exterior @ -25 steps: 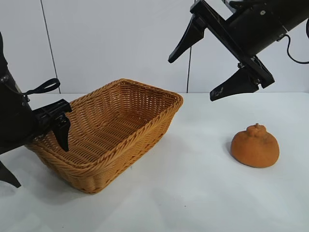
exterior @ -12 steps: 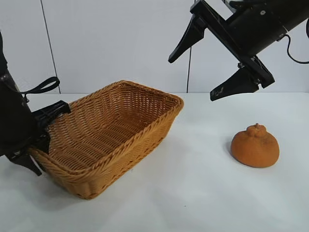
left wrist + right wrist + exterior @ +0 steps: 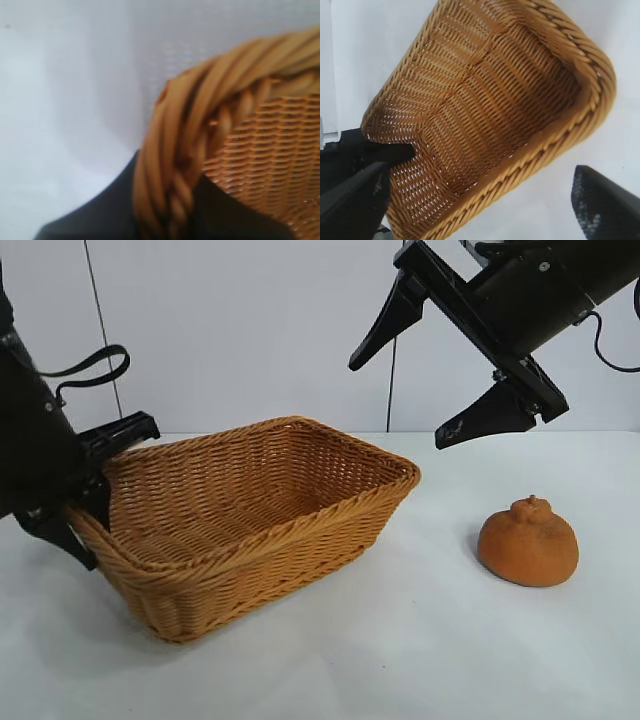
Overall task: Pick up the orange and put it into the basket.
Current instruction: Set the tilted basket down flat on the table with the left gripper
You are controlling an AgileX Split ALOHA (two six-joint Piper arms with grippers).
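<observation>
At the table's left edge, my left gripper [image 3: 85,510] is clamped on the rim of the basket [image 3: 300,510], that end lifted; my left wrist camera shows the braided rim [image 3: 180,165] pinched between dark fingers. Above, my right gripper [image 3: 430,390] hangs wide open, holding nothing. Only the outside camera shows the orange [image 3: 528,541], sitting on the table [image 3: 400,640] well apart from the basket.
</observation>
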